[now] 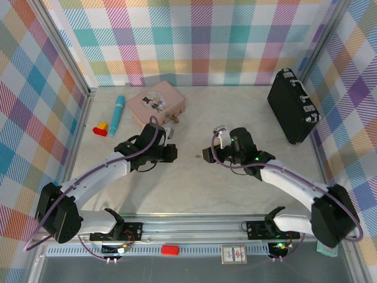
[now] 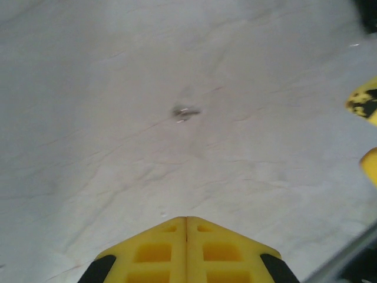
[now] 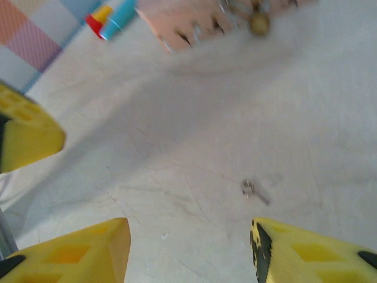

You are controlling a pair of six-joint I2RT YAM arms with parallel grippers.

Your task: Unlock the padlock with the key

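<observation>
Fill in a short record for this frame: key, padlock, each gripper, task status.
key: lying on the table between the two grippers, untouched
padlock: by the pink tin's edge, not held
left gripper: shut, empty, facing the key
right gripper: open, empty, key just ahead of its fingers
status: key not yet picked up

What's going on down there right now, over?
Left gripper shut, empty. Right gripper open, key on table ahead. Padlock at edge of pink tin. Nothing blocking.
</observation>
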